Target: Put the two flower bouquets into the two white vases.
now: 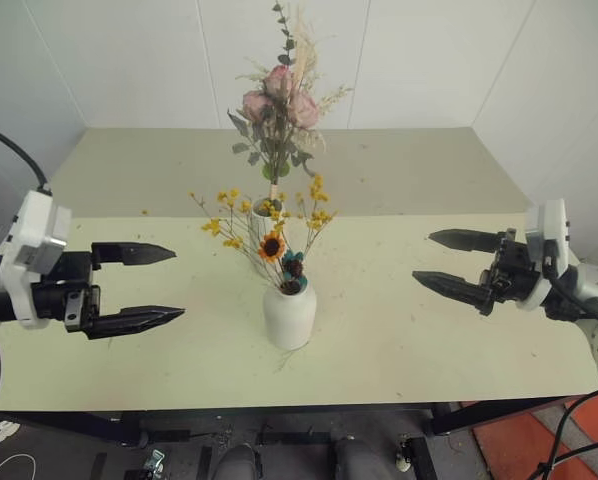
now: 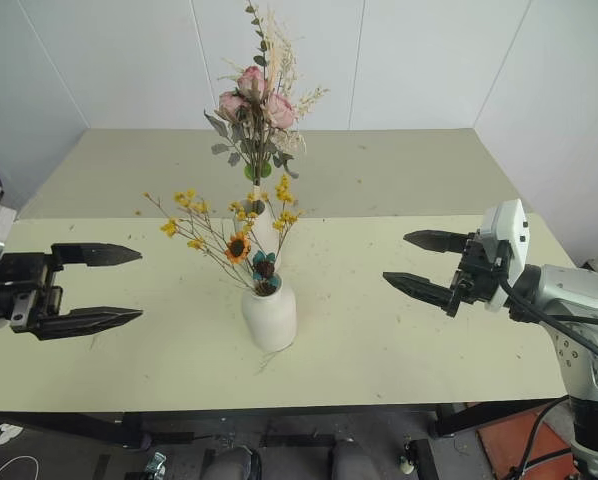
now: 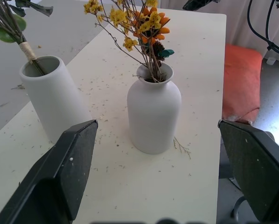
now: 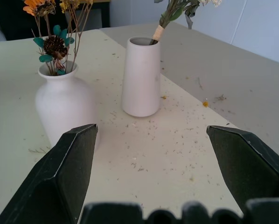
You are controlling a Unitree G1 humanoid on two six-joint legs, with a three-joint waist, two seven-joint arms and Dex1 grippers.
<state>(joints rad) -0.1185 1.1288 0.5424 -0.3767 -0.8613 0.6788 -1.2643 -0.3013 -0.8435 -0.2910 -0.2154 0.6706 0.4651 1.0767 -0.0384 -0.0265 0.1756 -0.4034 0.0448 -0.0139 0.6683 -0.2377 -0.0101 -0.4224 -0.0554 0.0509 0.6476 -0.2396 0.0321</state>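
Both grippers, left gripper [image 1: 139, 285] and right gripper [image 1: 457, 262], wide, empty | rounded vase [image 1: 289, 316] holds sunflower bouquet [image 1: 269, 240]: brittle, take low stems | cone vase [image 3: 51, 100] behind holds rose bouquet [image 1: 279, 110]: grip tied stems | vases breakable, slick

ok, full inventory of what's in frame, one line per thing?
rose bouquet: 1, pink with grey-green leaves, standing in the taller vase
taller vase: 1, white, table middle, behind the rounded vase
yellow bouquet: 1, yellow-orange with a small sunflower, in the rounded vase
rounded vase: 1, white, table middle, nearer the front edge
table: 1, pale yellow-green, strewn with plant crumbs
left gripper: 1, black fingers, open, left of the vases, empty
right gripper: 1, black fingers, open, right of the vases, empty
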